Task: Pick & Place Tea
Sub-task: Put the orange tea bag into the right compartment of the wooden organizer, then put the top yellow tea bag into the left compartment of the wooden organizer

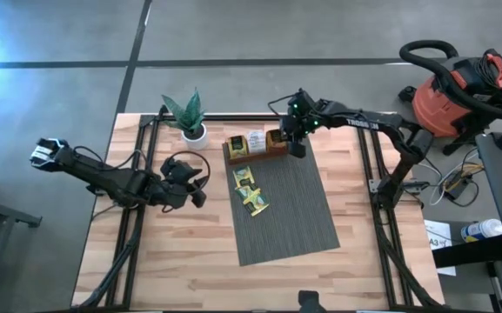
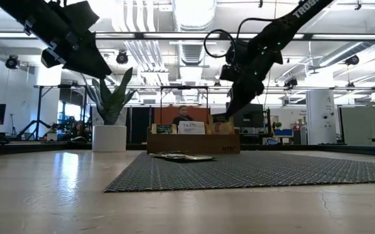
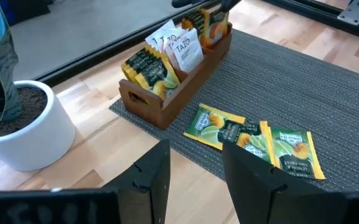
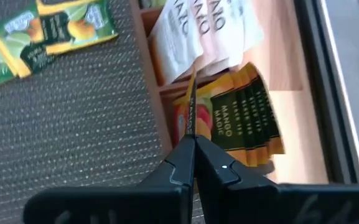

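A brown wooden tray [image 1: 255, 143] stands at the far end of the grey mat [image 1: 290, 217], with tea sachets upright in its compartments: yellow-green ones, white ones [image 3: 182, 46] and orange mango ones [image 4: 241, 118]. Three green-yellow sachets [image 1: 251, 191] lie flat on the mat just near of the tray. My right gripper [image 1: 296, 148] is over the tray's right end, shut on one orange sachet. My left gripper [image 1: 200, 193] hangs open above the wood left of the mat, with nothing between its fingers [image 3: 151, 174]. My right gripper pinches a tea sachet [image 4: 191, 118] between its two fingers, which come slanting down from the far right. The right wrist view shows the sachet edge-on, sticking out ahead of the fingertips. It hangs below the fingers [image 2: 221, 119] over the tray's mango compartment, clear of the mat.
A potted plant in a white pot [image 1: 191, 122] stands at the far left of the mat, beside the tray's left end. A red shop vacuum [image 1: 459, 87] stands on the floor beyond the table's right edge. Bare wood lies on both sides of the mat.
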Robot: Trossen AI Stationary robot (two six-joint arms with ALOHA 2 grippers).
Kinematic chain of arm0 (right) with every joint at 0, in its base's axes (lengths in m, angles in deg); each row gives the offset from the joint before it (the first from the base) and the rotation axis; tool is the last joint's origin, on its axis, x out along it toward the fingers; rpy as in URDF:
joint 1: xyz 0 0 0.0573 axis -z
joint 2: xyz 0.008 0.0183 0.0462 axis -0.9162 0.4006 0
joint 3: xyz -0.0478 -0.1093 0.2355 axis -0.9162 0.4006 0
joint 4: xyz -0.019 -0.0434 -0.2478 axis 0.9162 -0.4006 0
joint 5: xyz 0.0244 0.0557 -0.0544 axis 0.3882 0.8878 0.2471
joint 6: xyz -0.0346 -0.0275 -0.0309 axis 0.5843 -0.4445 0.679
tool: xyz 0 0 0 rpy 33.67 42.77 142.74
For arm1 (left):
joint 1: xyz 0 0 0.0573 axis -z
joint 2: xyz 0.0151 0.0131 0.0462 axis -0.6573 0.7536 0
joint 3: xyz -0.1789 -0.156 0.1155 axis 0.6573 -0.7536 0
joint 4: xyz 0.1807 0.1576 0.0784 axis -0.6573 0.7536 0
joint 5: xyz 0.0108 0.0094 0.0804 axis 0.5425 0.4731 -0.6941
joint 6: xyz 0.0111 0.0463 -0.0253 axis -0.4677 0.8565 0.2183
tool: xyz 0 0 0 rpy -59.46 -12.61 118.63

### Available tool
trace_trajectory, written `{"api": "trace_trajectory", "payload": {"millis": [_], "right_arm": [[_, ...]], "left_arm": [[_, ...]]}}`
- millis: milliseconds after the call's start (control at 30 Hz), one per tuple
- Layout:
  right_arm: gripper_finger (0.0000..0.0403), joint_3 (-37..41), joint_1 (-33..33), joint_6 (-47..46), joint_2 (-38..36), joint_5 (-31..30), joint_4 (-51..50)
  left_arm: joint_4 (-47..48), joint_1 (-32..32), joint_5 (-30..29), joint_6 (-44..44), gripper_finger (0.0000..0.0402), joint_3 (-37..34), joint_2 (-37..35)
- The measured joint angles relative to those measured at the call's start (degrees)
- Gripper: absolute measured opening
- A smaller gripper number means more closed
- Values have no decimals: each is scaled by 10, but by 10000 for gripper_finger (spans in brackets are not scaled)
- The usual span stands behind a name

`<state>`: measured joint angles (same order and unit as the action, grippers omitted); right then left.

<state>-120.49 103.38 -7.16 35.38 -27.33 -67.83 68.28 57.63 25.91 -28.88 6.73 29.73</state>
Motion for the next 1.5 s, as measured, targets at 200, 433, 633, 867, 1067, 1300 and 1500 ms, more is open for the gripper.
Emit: {"api": "trace_trajectory", "payload": {"millis": [200, 433, 633, 867, 1067, 1300, 1500], "right_arm": [[9, 23, 0, 7, 0, -2, 42], [41, 39, 0, 7, 0, -2, 53], [92, 49, 0, -1, 0, -3, 54], [124, 15, -3, -177, -19, 1, 54], [126, 13, -45, -280, -25, 87, 54], [116, 49, -124, -507, -15, 104, 79], [108, 107, -176, -685, -13, 44, 204]], "left_arm": [[0, -2, 0, -18, 140, 0, 0], [0, -4, 0, -53, 140, 0, 0], [-5, -12, 0, -64, 140, 0, 0], [-119, -39, 18, -16, 140, -23, 9], [-259, -106, 132, 85, 140, -62, 70], [-363, -183, 267, 195, 140, -44, 190], [-363, -209, 326, 279, 140, 7, 299]]}}
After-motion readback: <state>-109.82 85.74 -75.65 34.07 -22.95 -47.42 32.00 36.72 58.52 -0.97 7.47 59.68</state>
